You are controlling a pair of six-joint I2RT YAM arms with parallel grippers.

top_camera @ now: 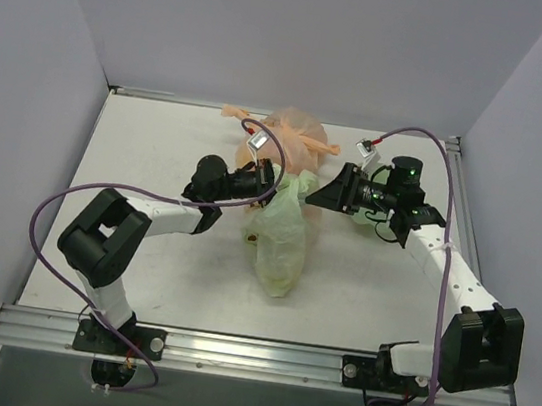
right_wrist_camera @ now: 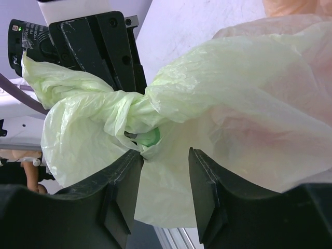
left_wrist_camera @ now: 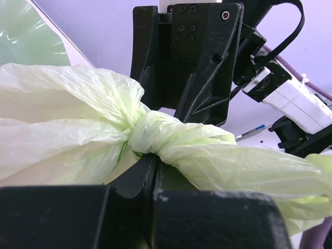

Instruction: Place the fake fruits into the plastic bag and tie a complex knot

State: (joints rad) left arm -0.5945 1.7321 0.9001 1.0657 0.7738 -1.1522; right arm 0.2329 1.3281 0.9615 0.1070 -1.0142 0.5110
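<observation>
The pale green plastic bag (top_camera: 282, 235) lies in the middle of the table with its top twisted into a knot (left_wrist_camera: 158, 132). My left gripper (top_camera: 272, 178) is shut on the bag's plastic just under the knot (left_wrist_camera: 154, 160). My right gripper (top_camera: 318, 196) faces it from the right, with its jaws open around the bag's film beside the knot (right_wrist_camera: 165, 155). Its left finger (right_wrist_camera: 122, 174) touches the plastic. The fake fruits are hidden inside the bag. Only a faint pink tint (right_wrist_camera: 270, 137) and a dark red-brown spot at the bag's left edge show through the film.
A peach-orange knotted bag (top_camera: 296, 131) lies just behind the green bag, near both grippers. A pale green glossy dish (top_camera: 367, 222) sits under the right wrist. Grey walls close in the table on the left, back and right.
</observation>
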